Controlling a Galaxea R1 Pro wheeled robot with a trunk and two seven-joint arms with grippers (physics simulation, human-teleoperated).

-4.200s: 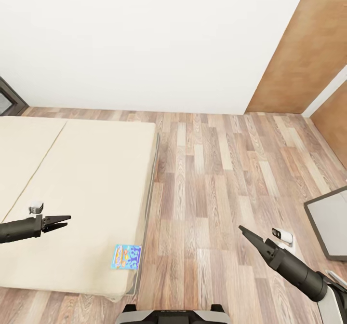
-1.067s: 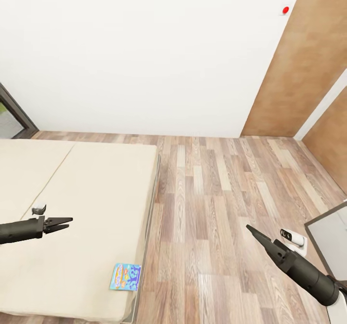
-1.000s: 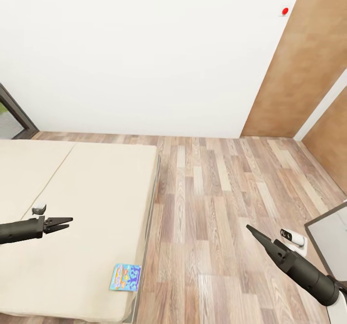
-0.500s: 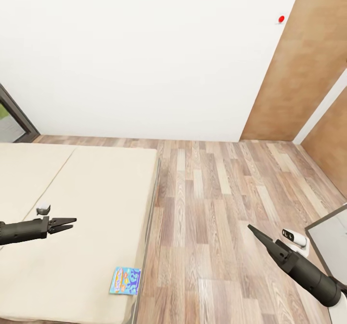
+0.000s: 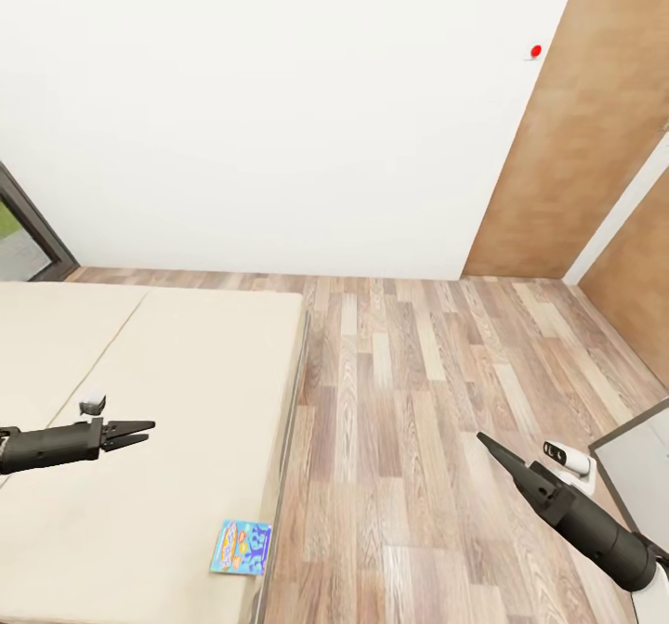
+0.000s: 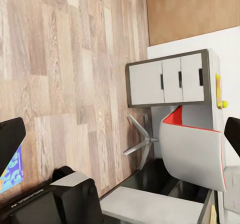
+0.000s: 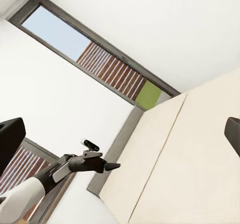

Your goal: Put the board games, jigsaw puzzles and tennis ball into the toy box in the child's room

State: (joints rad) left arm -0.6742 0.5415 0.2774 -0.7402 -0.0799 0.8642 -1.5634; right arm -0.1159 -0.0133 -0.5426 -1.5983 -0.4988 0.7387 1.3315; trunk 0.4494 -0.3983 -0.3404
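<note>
Board game [image 5: 242, 548], blue, flat at near right corner of bed [image 5: 186, 401]. Left gripper [image 5: 139, 433] over mattress, empty, parted. Right gripper [image 5: 485, 442] above floor [image 5: 418, 401], empty, parted.

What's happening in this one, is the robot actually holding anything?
No, nothing is held. The robot stands beside the bed, with both arms out in front. The left pincer hangs over the mattress, and the right pincer is over the wood floor; both are empty. One blue board game lies flat at the near edge of the bed, untouched.
</note>
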